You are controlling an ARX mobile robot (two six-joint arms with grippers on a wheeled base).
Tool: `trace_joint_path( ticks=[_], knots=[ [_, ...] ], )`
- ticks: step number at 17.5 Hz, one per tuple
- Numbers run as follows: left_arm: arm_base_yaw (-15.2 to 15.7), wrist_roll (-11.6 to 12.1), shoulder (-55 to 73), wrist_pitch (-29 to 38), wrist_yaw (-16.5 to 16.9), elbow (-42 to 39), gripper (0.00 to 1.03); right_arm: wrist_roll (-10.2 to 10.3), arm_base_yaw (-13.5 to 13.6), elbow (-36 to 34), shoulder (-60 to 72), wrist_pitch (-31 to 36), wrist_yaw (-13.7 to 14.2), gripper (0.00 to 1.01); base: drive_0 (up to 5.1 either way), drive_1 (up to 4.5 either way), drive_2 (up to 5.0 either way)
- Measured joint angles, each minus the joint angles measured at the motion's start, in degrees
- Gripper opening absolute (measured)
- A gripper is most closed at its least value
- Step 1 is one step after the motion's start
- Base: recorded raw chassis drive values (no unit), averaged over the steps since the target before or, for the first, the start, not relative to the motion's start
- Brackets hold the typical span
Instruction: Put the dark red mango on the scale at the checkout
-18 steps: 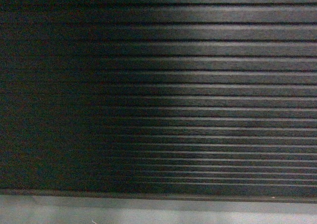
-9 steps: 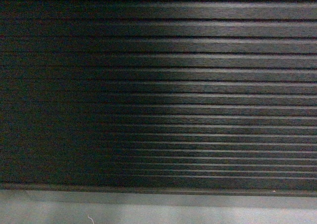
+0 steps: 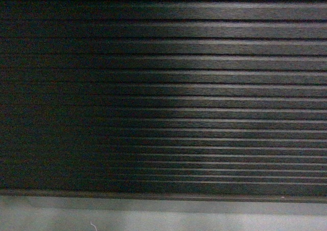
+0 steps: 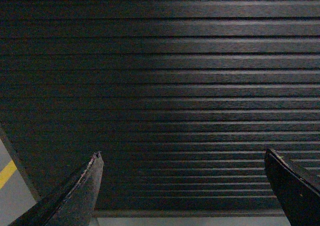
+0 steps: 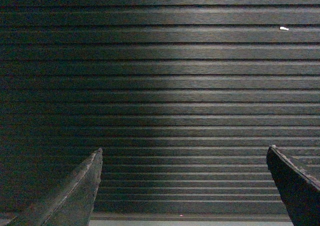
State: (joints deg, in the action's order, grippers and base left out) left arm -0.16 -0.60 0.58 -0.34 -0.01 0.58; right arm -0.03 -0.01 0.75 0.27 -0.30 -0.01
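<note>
Checkout [image 3: 204, 88] ribbed front fills my view, grey plinth [image 3: 163, 215] at 6 o'clock. My left gripper [image 4: 182, 158] and right gripper [image 5: 184, 153] spread wide, holding nothing. Mango, scale unseen.

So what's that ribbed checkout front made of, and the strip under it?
The checkout front looks like dark wood-grain laminate or composite slats, matte with a faint brushed sheen; solid wood can't be ruled out. The grey plinth below looks smooth and plain, possibly painted or plastic-faced.
</note>
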Motion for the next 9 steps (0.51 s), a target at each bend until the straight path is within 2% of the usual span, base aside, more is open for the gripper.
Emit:
trace_joint_path(
  ticks=[9],
  knots=[
    [0.0,0.0,0.0,0.0,0.0,0.0,0.98,0.0,0.0,0.0,0.0,0.0,0.0,0.98,0.0,0.0,0.0]
  ],
)
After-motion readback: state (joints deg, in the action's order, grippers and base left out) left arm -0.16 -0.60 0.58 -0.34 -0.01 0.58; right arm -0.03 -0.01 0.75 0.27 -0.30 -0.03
